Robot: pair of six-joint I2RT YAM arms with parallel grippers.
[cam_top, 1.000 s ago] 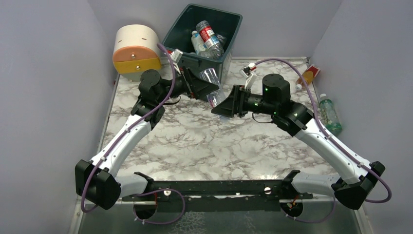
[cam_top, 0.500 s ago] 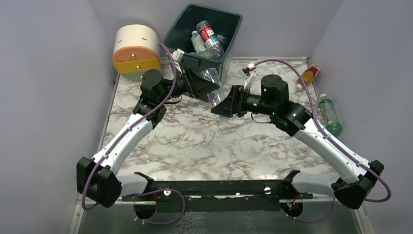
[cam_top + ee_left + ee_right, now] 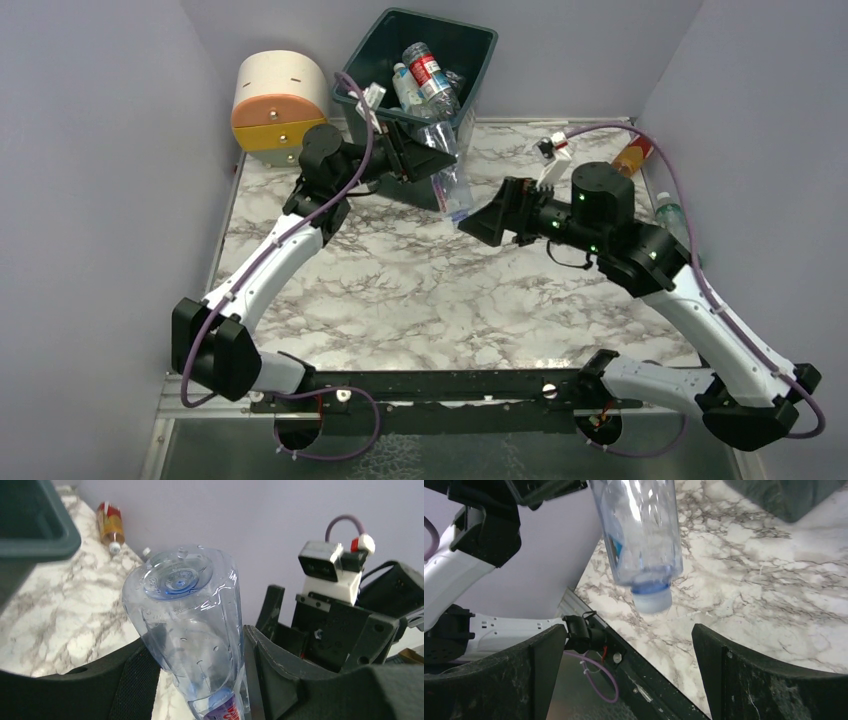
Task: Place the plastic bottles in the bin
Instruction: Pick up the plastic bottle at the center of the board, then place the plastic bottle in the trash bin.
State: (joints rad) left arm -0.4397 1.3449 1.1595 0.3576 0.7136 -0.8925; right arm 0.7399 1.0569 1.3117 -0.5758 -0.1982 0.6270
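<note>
A clear plastic bottle (image 3: 452,185) with a pale blue cap (image 3: 651,597) hangs cap-down in front of the dark green bin (image 3: 480,70). My left gripper (image 3: 438,165) is shut on its body (image 3: 190,630). My right gripper (image 3: 482,222) stands wide open just right of the bottle and below its cap, with nothing between its fingers (image 3: 744,675). Several bottles (image 3: 425,75) lie inside the bin. An orange bottle (image 3: 635,155) lies by the far right wall, and a green one (image 3: 670,213) sits behind my right arm.
A rounded cream, orange and yellow drawer unit (image 3: 275,100) stands left of the bin. Purple walls close in the marble table (image 3: 400,290) on three sides. The bin's corner (image 3: 30,530) is close on the left in the left wrist view.
The bottle passed from my right gripper to my left. The left jaws closed on it and carried it up toward the bin; the right jaws opened and drew back to the right.
</note>
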